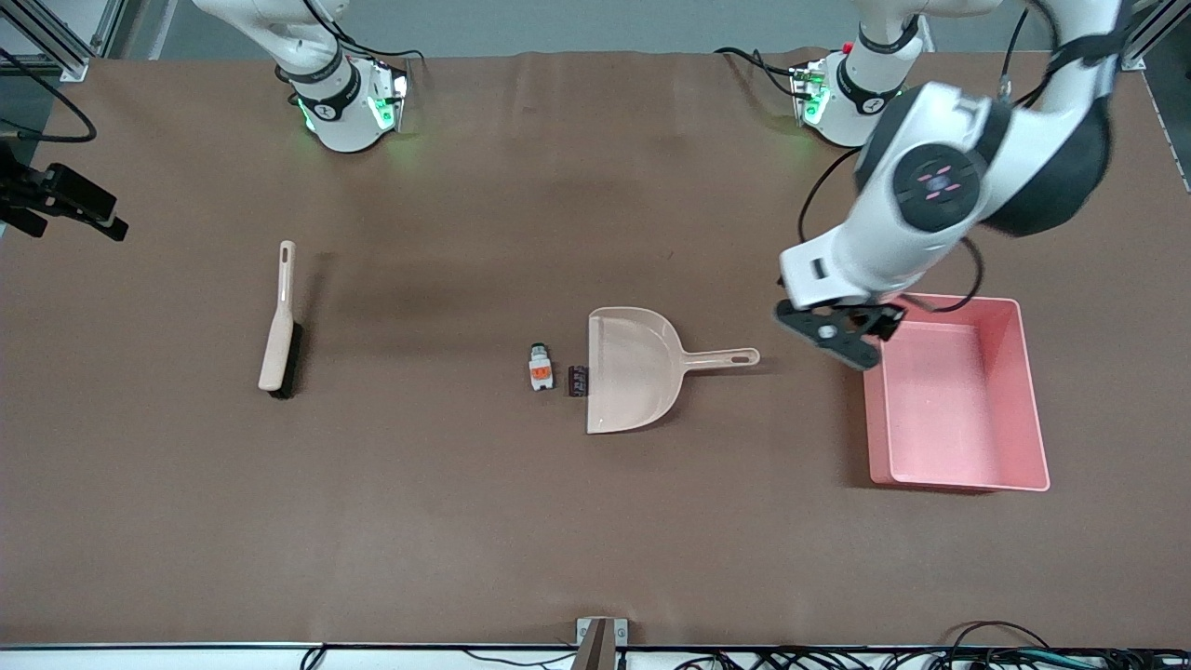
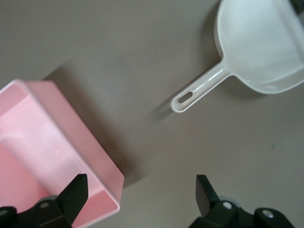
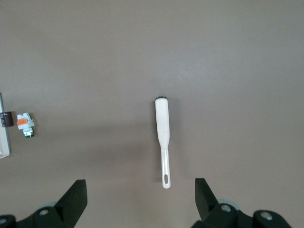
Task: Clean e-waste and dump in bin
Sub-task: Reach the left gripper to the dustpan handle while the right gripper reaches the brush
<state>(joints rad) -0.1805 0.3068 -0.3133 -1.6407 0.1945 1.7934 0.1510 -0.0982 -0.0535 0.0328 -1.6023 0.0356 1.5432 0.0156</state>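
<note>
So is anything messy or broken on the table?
Nothing looks broken. The only mess is two e-waste bits, a white component and a dark block, lying loose on the table beside the dustpan's mouth, not in the pink bin.

2 e-waste pieces: 1 white component (image 1: 540, 367) with orange label, 1 dark block (image 1: 578, 380), both just beside the mouth of the dustpan (image 1: 631, 370). 1 dustpan. 1 brush (image 1: 278, 326), well apart from dustpan, toward the right arm's end. 1 pink bin (image 1: 954, 395), near dustpan handle. 2 grippers: left gripper (image 1: 840, 332), right gripper (image 3: 141, 199).
</note>
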